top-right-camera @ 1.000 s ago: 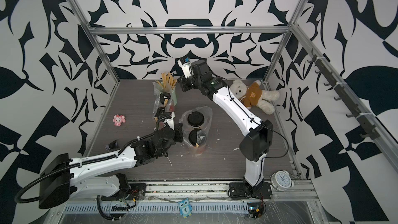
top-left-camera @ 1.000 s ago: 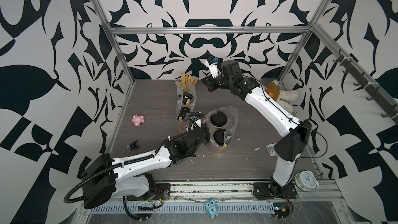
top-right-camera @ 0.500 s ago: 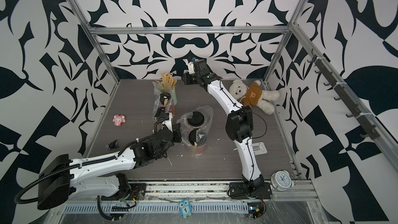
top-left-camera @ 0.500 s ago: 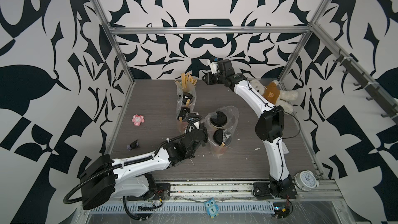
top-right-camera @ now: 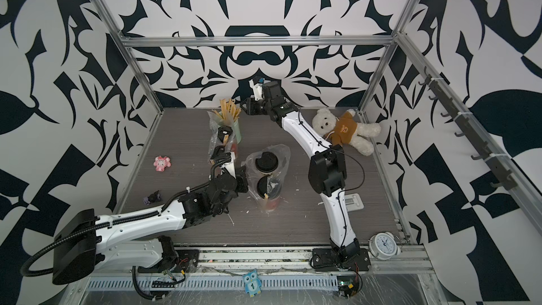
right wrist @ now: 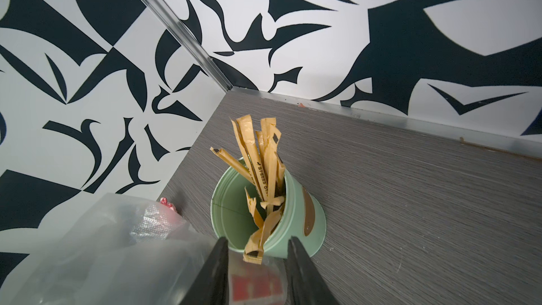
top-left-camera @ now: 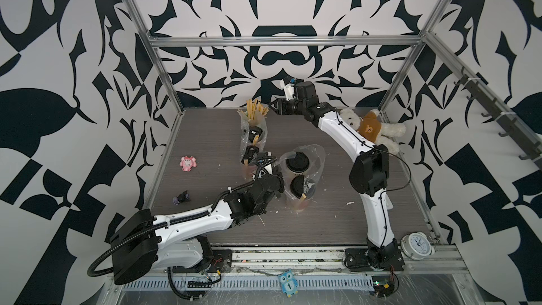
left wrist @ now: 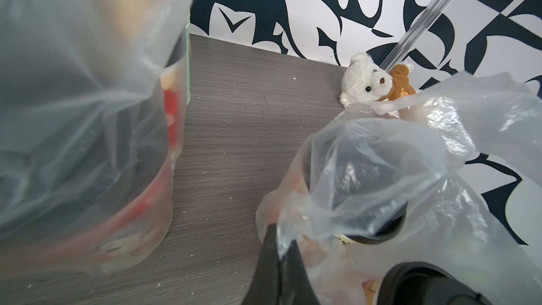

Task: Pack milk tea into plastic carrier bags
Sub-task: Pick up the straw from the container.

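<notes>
Pinches near carrier bag (top-left-camera: 316, 158) rim in clenched left claw (top-left-camera: 281, 183), centre frame, just left of two bagged milk tea cups (top-left-camera: 296, 163). Hangs right claw (top-left-camera: 273, 109), released, over straw holder (right wrist: 234, 218), upper centre. Shows far bag (left wrist: 88, 98) blurred, cut off, in left wrist view.

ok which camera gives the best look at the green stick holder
The right wrist view: the green holder fills the middle, rim and brown sticks sharp. In a top view it is small, partly behind a plastic bag, one side showing. The left wrist view catches only a blurred green sliver.
</notes>
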You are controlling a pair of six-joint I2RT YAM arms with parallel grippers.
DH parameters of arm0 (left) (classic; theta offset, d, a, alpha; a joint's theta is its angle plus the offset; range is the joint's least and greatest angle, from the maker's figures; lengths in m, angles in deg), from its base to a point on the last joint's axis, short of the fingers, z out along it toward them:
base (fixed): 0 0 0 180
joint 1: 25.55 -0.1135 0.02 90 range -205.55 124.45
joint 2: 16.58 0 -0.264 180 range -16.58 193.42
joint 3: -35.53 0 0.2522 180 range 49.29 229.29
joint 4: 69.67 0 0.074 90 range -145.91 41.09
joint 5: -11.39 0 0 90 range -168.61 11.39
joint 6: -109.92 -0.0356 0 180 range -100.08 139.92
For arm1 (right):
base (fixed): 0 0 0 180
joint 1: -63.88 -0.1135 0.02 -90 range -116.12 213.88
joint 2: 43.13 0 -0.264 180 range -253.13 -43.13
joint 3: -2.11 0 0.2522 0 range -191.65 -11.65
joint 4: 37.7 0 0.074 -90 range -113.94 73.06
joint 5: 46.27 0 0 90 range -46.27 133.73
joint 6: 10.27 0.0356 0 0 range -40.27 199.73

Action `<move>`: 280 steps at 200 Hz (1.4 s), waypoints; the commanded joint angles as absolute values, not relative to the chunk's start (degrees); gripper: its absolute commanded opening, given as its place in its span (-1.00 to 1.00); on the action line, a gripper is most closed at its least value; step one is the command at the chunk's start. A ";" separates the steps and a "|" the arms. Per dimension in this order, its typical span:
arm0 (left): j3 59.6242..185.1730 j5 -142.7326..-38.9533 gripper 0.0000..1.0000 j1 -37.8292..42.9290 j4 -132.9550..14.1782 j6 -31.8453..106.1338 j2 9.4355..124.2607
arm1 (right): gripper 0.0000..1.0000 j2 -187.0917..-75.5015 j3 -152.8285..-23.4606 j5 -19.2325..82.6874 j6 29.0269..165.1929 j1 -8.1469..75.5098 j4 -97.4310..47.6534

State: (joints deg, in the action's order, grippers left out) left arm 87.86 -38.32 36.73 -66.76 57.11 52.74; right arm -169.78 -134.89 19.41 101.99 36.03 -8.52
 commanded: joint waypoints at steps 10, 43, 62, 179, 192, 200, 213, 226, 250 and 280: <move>89.76 -37.17 -1.00 36.94 -65.53 56.75 53.29 | -0.27 -168.34 -135.98 16.54 103.29 35.70 -11.16; 90.11 -37.19 -1.00 36.94 -65.20 56.75 53.48 | -0.32 -170.08 -137.56 16.21 103.24 35.36 -9.88; 90.25 -37.22 -1.00 36.93 -65.07 56.84 53.62 | -0.33 -170.89 -138.22 16.15 103.15 35.15 -9.31; 90.25 -37.04 -1.00 36.87 -64.61 56.93 53.47 | -0.47 -174.31 -141.22 18.73 101.96 34.36 -6.69; 90.25 -36.95 -1.00 36.92 -64.61 56.94 53.48 | -0.49 -174.35 -141.23 19.26 102.11 34.36 -7.03; 90.25 -36.79 -1.00 36.92 -64.59 56.93 53.47 | -0.50 -174.40 -141.21 19.50 102.05 34.36 -7.25; 90.20 -36.78 -1.00 36.88 -64.60 56.93 53.57 | -0.52 -174.44 -141.25 19.80 102.24 34.35 -7.66; 90.30 -36.78 -1.00 36.94 -64.61 56.83 53.71 | -0.53 -174.68 -141.59 20.07 102.36 34.35 -7.85; 90.47 -36.62 -1.00 36.94 -64.61 56.60 53.86 | -0.55 -175.39 -142.37 20.24 102.66 34.36 -7.85; 90.60 -36.61 -1.00 36.93 -64.34 56.53 53.84 | -0.55 -175.83 -142.72 20.49 103.19 34.36 -8.84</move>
